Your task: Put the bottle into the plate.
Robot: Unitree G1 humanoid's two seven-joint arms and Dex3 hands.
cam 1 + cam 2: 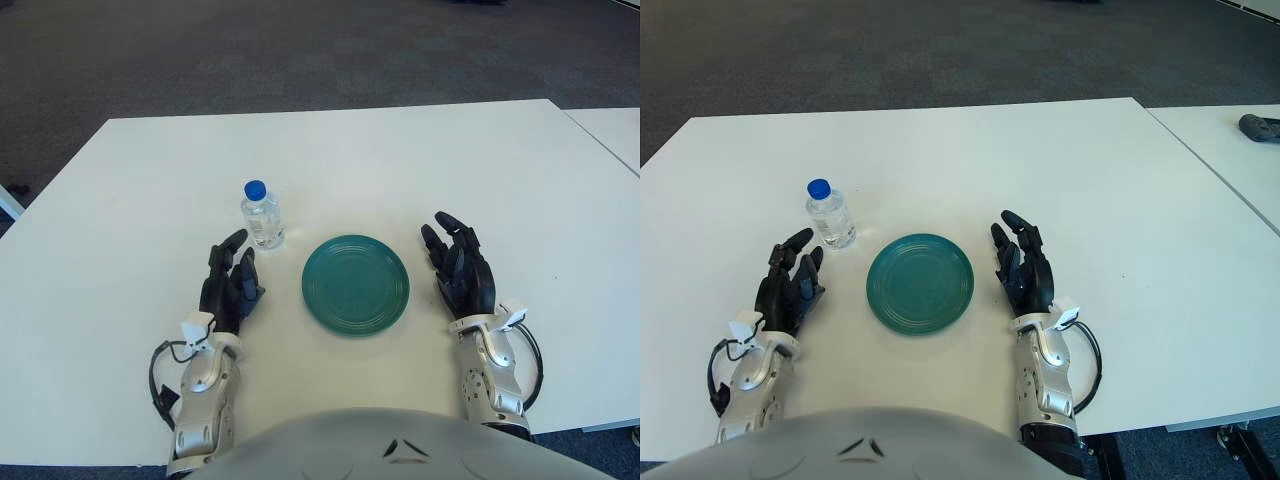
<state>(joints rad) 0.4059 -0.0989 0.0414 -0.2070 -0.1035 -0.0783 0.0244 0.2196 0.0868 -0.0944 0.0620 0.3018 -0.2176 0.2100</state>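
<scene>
A small clear bottle (262, 216) with a blue cap stands upright on the white table (330, 160), just left of and behind a teal plate (355, 284). The plate holds nothing. My left hand (229, 281) shows left of the plate, a little in front of the bottle, fingers relaxed and holding nothing. My right hand (458, 262) shows right of the plate, fingers spread and holding nothing. Neither hand touches the bottle.
A second white table (1230, 150) stands to the right across a narrow gap, with a dark object (1260, 127) on it. Dark carpet (300, 50) lies beyond the table's far edge.
</scene>
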